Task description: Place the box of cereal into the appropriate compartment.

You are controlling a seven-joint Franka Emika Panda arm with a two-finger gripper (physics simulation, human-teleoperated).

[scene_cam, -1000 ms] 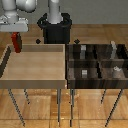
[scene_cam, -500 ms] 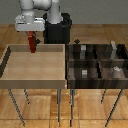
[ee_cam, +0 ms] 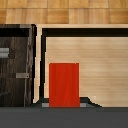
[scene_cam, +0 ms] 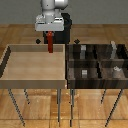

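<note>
Risk here lies mostly in the carry that we judge is to come. At the exterior view's left we see the light wooden tray, shallow and open, standing on thin legs. Above its far right corner hangs the gripper, pinching the box of cereal by its upper end; the red box hangs upright, its lower end at about the height of the tray's far wall, and touching nothing else that we can make out. In the wrist view the box of cereal fills the middle, with pale wood behind it and the dark wall of the other tray off to one side.

To the right stands the dark compartment tray, split by dividers, with small grey blocks in several cells. We judge three hazards. The box is carried low, so a sideways move could catch its lower end on the two tray walls between it and the compartments. The grip is on a slim box near its top, so a knock could twist it. And the grey blocks leave less room in some cells; which cell suits it we cannot tell at this resolution, so a lowered box might land on a divider or block and tip.
</note>
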